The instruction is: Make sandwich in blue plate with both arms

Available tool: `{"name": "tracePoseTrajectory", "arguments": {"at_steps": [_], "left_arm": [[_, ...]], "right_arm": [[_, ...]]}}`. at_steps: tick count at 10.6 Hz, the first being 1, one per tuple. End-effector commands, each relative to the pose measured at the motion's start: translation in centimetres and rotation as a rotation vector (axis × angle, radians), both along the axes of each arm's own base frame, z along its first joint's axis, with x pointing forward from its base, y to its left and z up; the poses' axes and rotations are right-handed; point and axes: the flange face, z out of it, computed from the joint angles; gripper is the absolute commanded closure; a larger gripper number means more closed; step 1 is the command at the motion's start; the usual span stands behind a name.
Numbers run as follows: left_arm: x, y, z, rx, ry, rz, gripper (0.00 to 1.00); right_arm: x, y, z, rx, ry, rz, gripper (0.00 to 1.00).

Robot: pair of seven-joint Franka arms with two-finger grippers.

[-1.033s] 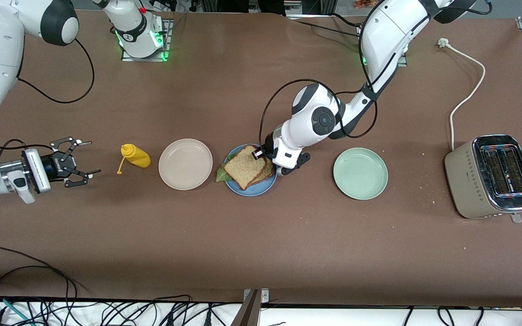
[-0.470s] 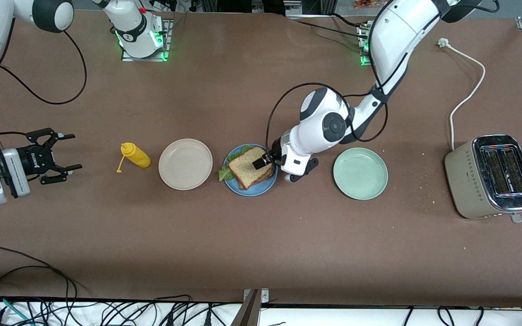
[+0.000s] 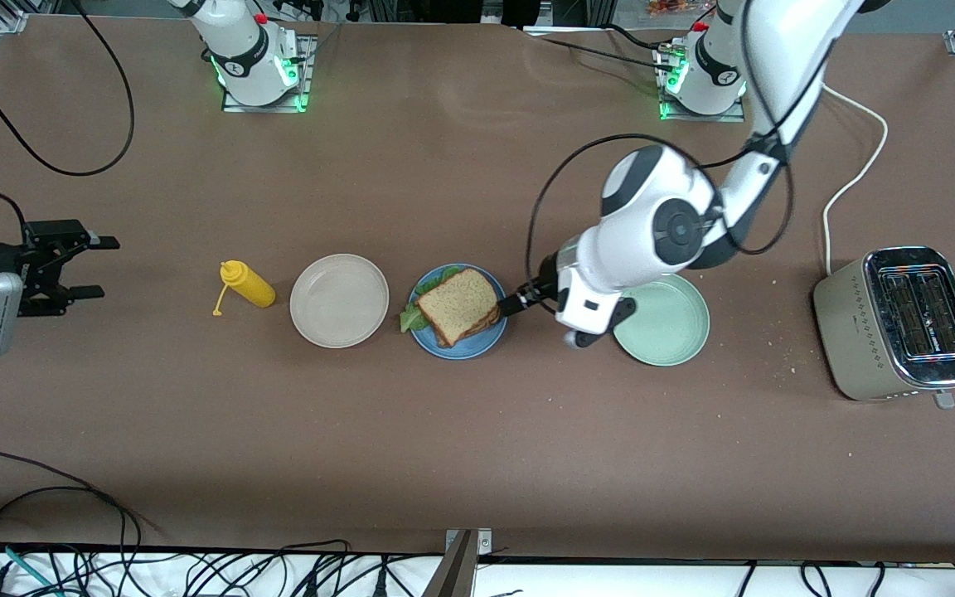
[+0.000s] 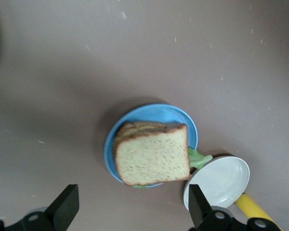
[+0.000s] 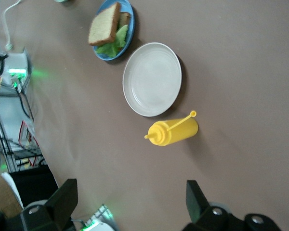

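The sandwich, two brown toast slices with green lettuce between them, lies on the blue plate. It also shows in the left wrist view on the plate and in the right wrist view. My left gripper is open and empty, up in the air beside the blue plate toward the mint plate. My right gripper is open and empty, raised at the right arm's end of the table, past the yellow bottle.
A cream plate and a lying yellow squeeze bottle sit beside the blue plate toward the right arm's end. A mint-green plate and a toaster with its white cord sit toward the left arm's end.
My left gripper has let go of the top toast slice and drawn back off the blue plate toward the mint plate. My right gripper has pulled farther away toward the table's end.
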Motion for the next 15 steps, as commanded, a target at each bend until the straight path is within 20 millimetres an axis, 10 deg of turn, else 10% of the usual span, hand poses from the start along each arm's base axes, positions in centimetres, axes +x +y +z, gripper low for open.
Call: {"name": "tracePoseTrajectory", "arguments": {"at_steps": [1,3,6,11,15], "left_arm": [[1.4,9.1,9.6,0.139,-0.033,-0.098,0.0],[1.1,16.0,14.5,0.279,-0.088,-0.187,0.0],[2.0,23.4,15.9,0.46,-0.131,-0.344,0.0],[2.8,29.6,16.3,0.439,-0.154,-0.49,0.0],[2.3,35.0,20.9,0.447,-0.161,-0.724,0.0]], "right_arm": [[-2.4,2.8,3.9,-0.272,0.07,-0.165,0.0],[-4.7,6.3,6.4,-0.504,0.016,-0.266,0.0],[-8.5,8.7,8.4,-0.645,-0.019,-0.513,0.0],[-10.8,8.8,13.3,-0.63,-0.173,-0.693,0.0],[-11.7,8.1,15.7,-0.63,-0.172,-0.697,0.0]]}}
